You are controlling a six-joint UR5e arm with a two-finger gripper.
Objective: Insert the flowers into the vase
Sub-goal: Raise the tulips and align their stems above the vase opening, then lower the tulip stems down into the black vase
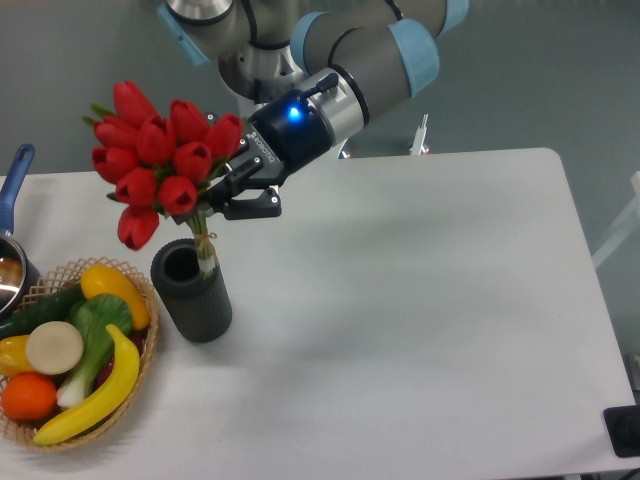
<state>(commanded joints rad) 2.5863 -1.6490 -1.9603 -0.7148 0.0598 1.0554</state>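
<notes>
The flowers (160, 155), a tied bunch of red tulip buds, are held up above the table at the left, heads tilted up and to the left. My gripper (228, 192) is shut on their green stems just below the buds. The stem ends (206, 258) hang down at the right rim of the vase (192, 293), a dark grey ribbed cylinder standing upright. Whether the tips are inside the round mouth or just in front of the rim I cannot tell.
A woven basket (140, 355) with a banana (95, 395), leafy vegetable, orange and other produce stands just left of the vase. A pot with a blue handle (10, 195) sits at the left edge. The robot's base (285, 125) rises behind.
</notes>
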